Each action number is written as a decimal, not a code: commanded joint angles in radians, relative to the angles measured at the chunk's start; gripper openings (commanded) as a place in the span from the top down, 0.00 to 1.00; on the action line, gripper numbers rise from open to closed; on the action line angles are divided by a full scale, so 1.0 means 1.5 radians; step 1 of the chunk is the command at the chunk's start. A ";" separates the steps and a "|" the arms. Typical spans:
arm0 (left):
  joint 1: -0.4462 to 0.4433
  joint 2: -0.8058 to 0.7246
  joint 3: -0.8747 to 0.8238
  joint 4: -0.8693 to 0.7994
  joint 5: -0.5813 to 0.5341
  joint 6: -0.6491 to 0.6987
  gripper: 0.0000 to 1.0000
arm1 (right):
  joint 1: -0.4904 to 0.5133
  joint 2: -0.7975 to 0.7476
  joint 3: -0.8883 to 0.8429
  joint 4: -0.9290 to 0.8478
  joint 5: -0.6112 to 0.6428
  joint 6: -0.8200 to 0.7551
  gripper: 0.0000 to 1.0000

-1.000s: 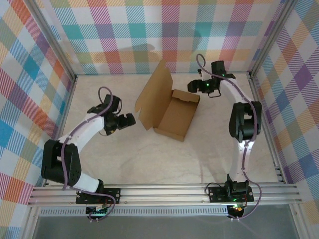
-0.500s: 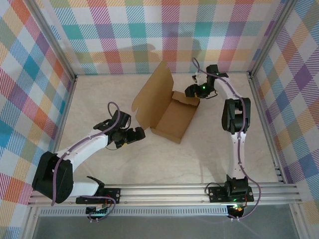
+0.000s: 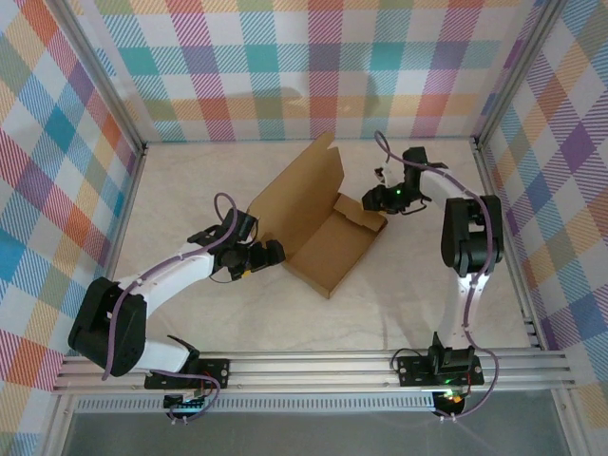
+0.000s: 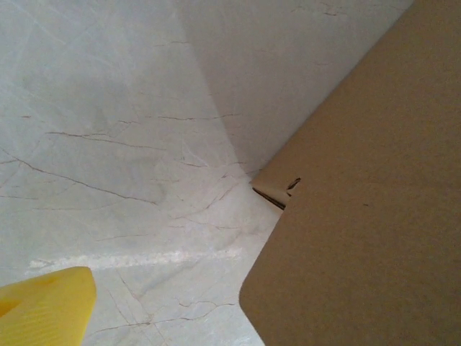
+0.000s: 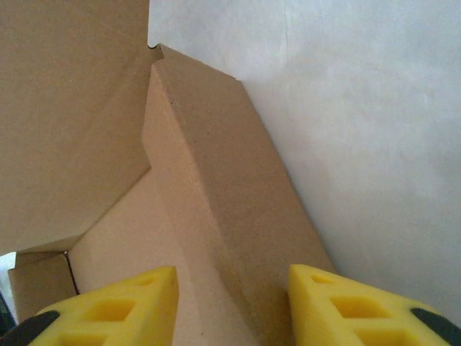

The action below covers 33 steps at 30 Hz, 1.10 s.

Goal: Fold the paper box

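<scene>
The paper box (image 3: 328,245) is plain brown cardboard, a shallow tray in the middle of the table with its lid (image 3: 294,195) leaning up and back on the left. My left gripper (image 3: 274,254) is open at the tray's near-left corner. One yellow finger (image 4: 43,306) shows in the left wrist view; a rounded flap of the box (image 4: 374,216) covers the other side. My right gripper (image 3: 375,199) sits at the tray's far-right wall. Its jaws (image 5: 232,303) stand astride that folded wall (image 5: 216,187), one finger inside the tray and one outside, still open.
The pale marble-patterned tabletop (image 3: 399,285) is walled by plaid panels on three sides, with an aluminium rail (image 3: 313,366) along the near edge. Bare table lies in front of the box and to the far left.
The left arm swung right to the box's near-left corner. The right gripper dropped over the far-right wall and its jaws narrowed. The box turned slightly and the lid leans lower.
</scene>
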 commanded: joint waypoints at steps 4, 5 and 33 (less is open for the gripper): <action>-0.022 -0.004 -0.019 0.050 0.035 -0.040 0.05 | 0.002 -0.068 -0.075 0.081 0.011 0.033 0.65; -0.022 0.001 -0.013 0.049 0.030 -0.038 0.05 | 0.001 -0.068 -0.079 0.083 0.023 0.030 0.65; 0.045 0.303 0.368 -0.041 -0.017 0.129 0.01 | 0.000 -0.155 -0.136 0.046 0.191 -0.019 0.25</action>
